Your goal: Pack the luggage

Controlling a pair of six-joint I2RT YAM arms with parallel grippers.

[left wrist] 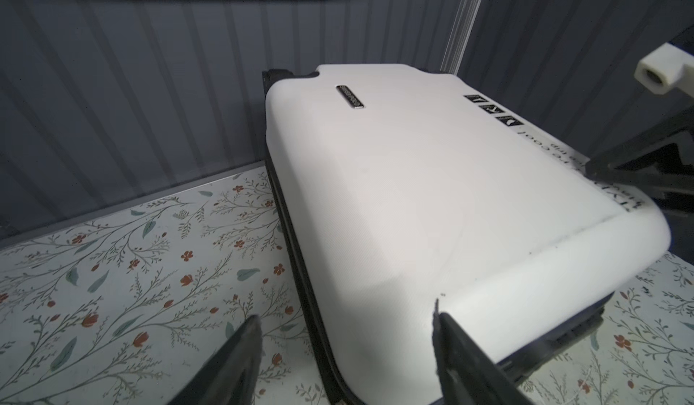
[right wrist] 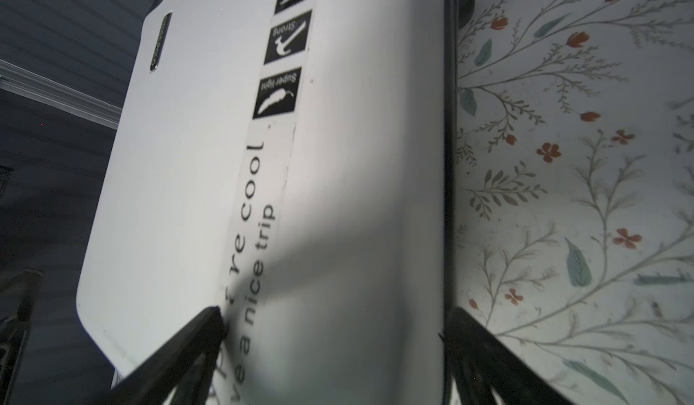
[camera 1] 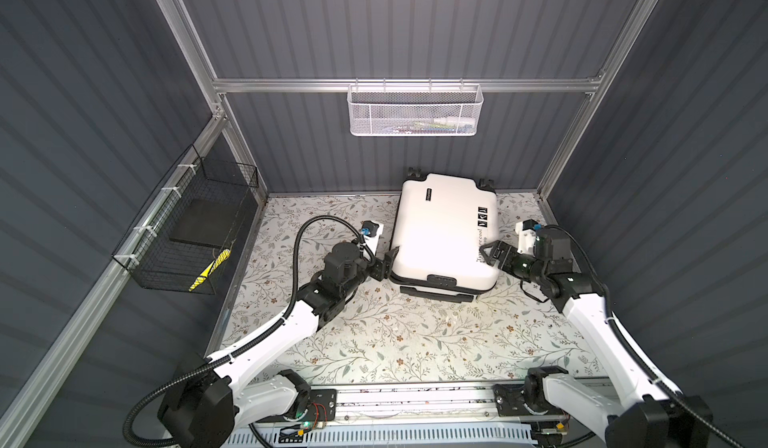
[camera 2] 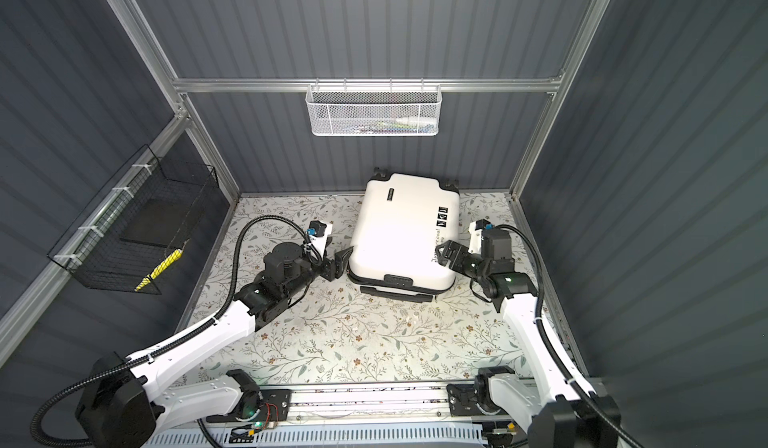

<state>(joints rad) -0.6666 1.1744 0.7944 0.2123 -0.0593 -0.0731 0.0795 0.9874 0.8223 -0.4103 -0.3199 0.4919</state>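
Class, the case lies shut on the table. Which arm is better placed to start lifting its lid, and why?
Probably the right. The right claw, open, straddles the right edge of the case, one finger on top, one by the seam. The left claw, also open, only brackets a rounded near corner.

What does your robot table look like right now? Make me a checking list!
Surface: floral table.
Job's things: luggage, lid down, flat, near the back wall.
Clutter: yellow item in black wire basket; white mesh basket contents unclear.
Grippers: left gripper open at luggage's near corner; right gripper open astride its side edge.
Cables: black hoses along both arms, clear of luggage.
Surroundings: dark ribbed walls, aluminium frame.
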